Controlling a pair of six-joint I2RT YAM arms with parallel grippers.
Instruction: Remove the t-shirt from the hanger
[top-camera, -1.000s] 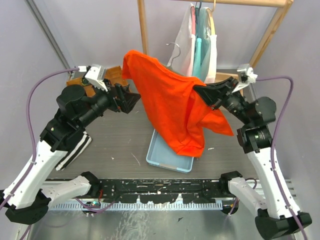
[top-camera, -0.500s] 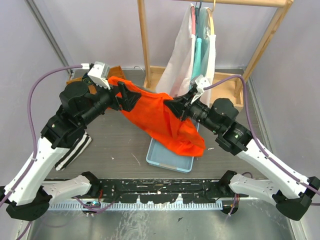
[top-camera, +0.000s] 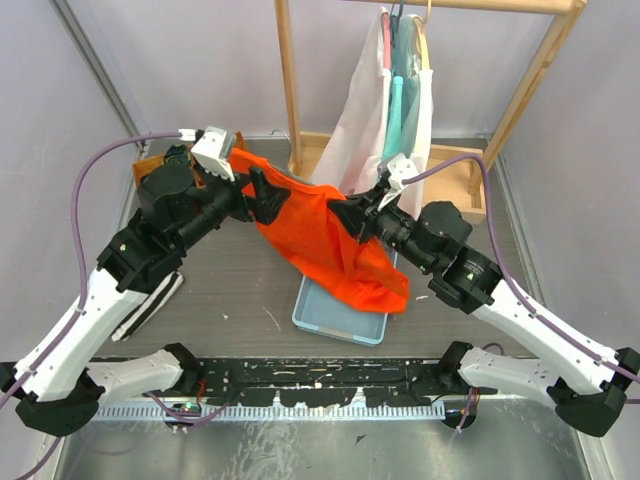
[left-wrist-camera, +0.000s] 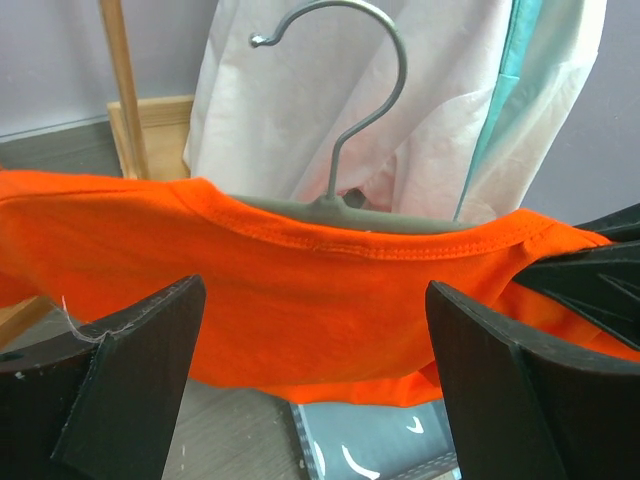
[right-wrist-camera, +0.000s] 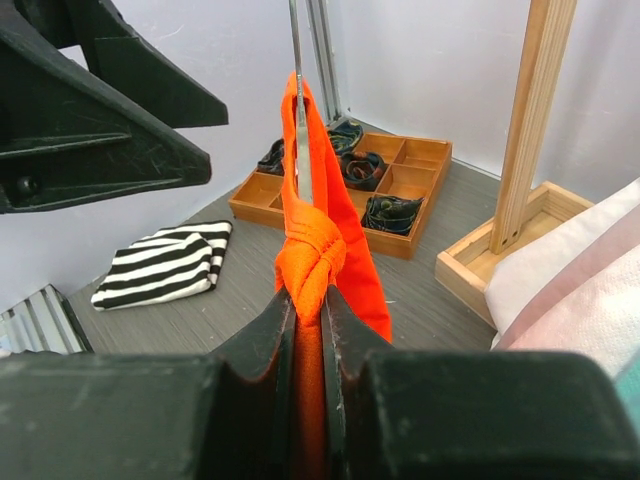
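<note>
Orange cotton t-shirt (top-camera: 320, 235) on grey wire-hooked hanger (left-wrist-camera: 340, 208), mid-frame.
Right gripper (right-wrist-camera: 308, 325) pinches fabric, left gripper (left-wrist-camera: 312, 300) gapes wide; tugging may drag the hanger along.

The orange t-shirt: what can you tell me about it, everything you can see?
The t-shirt is bright orange soft cloth with a stitched collar. It sits on a grey hanger with a wire hook, held in mid-air and slanting, its lower end drooping over a blue tray. The right gripper pinches a bunched fold at one side. The left gripper is open in front of the collar, not gripping it.
</note>
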